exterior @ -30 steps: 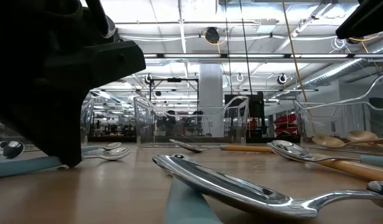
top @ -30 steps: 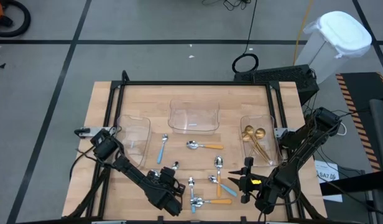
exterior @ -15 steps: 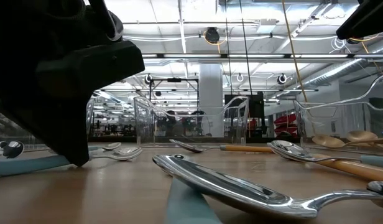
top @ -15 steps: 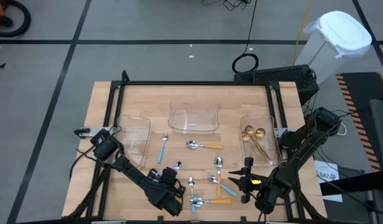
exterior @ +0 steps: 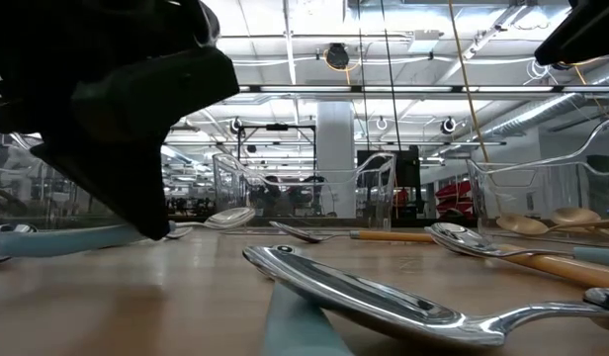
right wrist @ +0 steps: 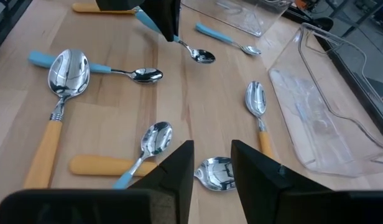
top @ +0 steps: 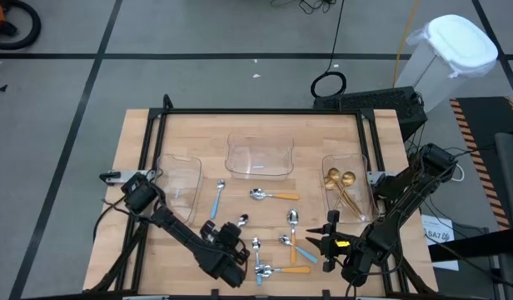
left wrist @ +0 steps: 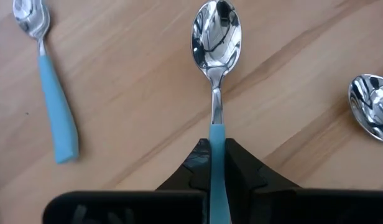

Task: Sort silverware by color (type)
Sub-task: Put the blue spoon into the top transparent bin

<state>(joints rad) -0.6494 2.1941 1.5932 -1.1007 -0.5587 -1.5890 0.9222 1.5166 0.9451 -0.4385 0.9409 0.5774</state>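
My left gripper (top: 227, 239) stands over the table's near middle, shut on a blue-handled spoon (left wrist: 216, 37) whose silver bowl (top: 242, 220) points toward the far right. My right gripper (right wrist: 211, 163) hangs open at the near right, above an orange-handled spoon (right wrist: 145, 152) and touching nothing. Several more spoons lie flat on the wood: a blue one (top: 216, 198), an orange one (top: 273, 195) and a cluster (top: 277, 254). Gold spoons (top: 340, 183) lie in the right clear tray. My left gripper pinches the spoon's blue handle (left wrist: 217, 146) between its two fingers, near where the handle meets the silver neck. The fingers lie along the handle, slanting down from the near left. The spoon sticks out ahead of the fingertips, its bowl (exterior: 230, 216) lifted just off the table.
Three clear plastic trays stand along the far half: left (top: 180, 179), middle (top: 259, 156) and right (top: 361, 196). A black frame (top: 265, 112) borders the table. Bare wood shows between the trays and the loose spoons.
My left gripper has risen a little while staying shut on the blue-handled spoon. The spoon's bowl, which lay on the wood, has come up off the table and shifted slightly toward the far right. The right arm has kept still.
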